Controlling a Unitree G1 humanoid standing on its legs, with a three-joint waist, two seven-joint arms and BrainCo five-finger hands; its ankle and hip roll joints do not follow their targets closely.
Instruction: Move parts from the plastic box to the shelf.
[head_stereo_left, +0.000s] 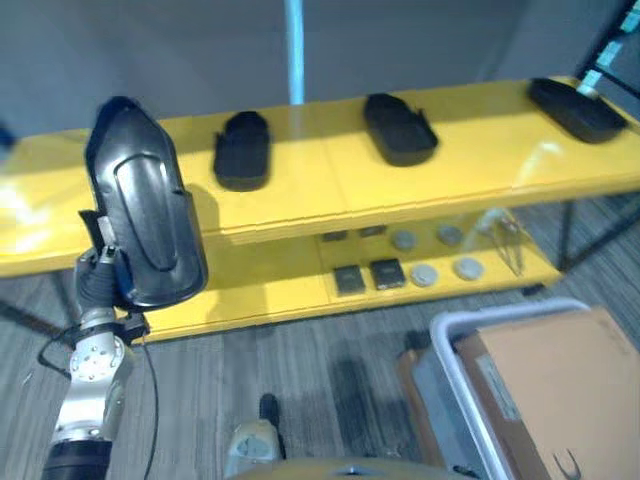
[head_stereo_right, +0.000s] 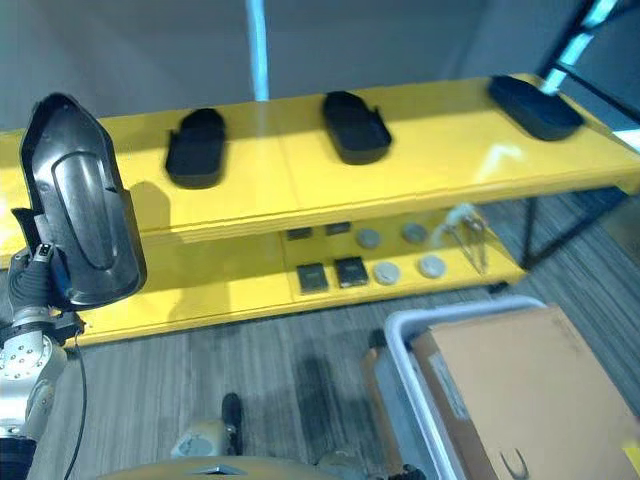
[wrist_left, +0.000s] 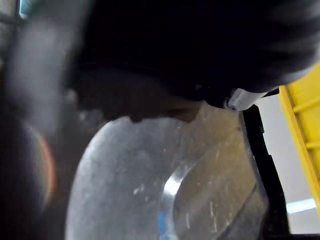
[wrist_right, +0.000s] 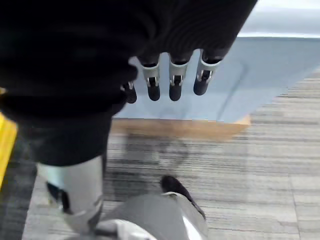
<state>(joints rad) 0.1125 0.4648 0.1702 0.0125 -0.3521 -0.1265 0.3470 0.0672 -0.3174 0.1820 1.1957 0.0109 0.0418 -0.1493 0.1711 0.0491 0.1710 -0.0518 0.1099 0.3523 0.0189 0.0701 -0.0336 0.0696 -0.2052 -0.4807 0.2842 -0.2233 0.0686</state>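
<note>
My left hand holds a large black moulded part upright in the air, in front of the left end of the yellow shelf. A silver finger hooks round the part's left edge. Seen from the left wrist, the part's glossy surface is very close. Three similar black parts lie spaced out on the shelf's top board. The plastic box stands on the floor at the lower right. My right hand hangs with straight fingers above the floor, holding nothing.
A brown cardboard carton sits inside the plastic box. On the shelf's lower board lie small dark square pieces and round grey discs. Grey striped carpet stretches between me and the shelf.
</note>
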